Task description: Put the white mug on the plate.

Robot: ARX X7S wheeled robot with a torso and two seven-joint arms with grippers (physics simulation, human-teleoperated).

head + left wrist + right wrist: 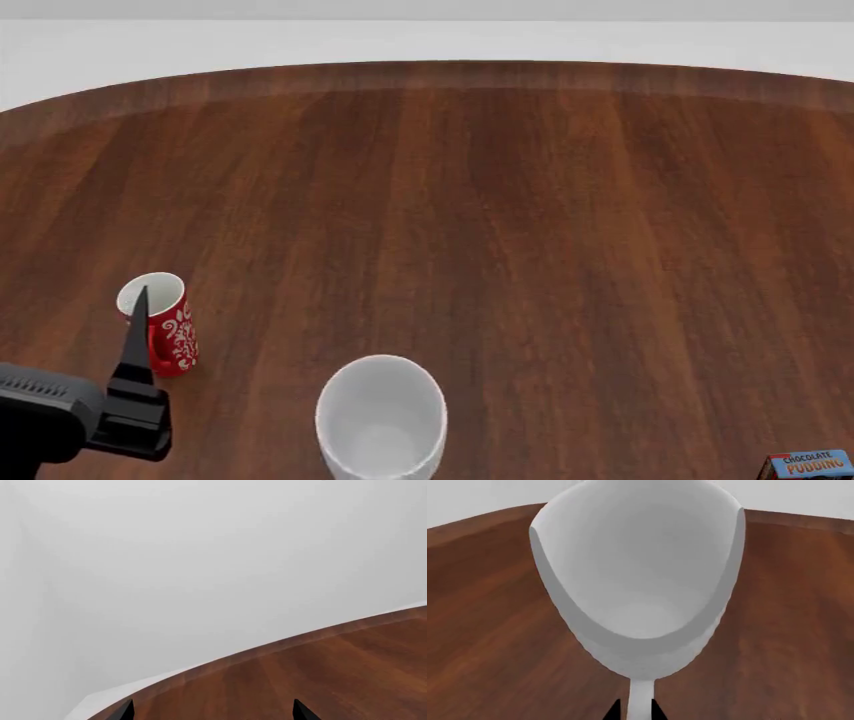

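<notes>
The white mug point(380, 418) stands at the near edge of the head view, open top showing. In the right wrist view it fills the frame point(637, 575), and my right gripper point(634, 712) is shut on its white handle point(640, 700), one black fingertip on each side. The right gripper itself is out of the head view. My left gripper point(213, 712) is open and empty over bare wood near the table's edge; in the head view one of its fingers point(135, 345) stands in front of the red mug point(163, 322). The plate is out of view.
The round wooden table point(507, 220) runs to its curved far edge against a white floor. A small red mug with a white swirl pattern stands at the near left. A chocolate pudding box point(810, 465) sits at the near right corner.
</notes>
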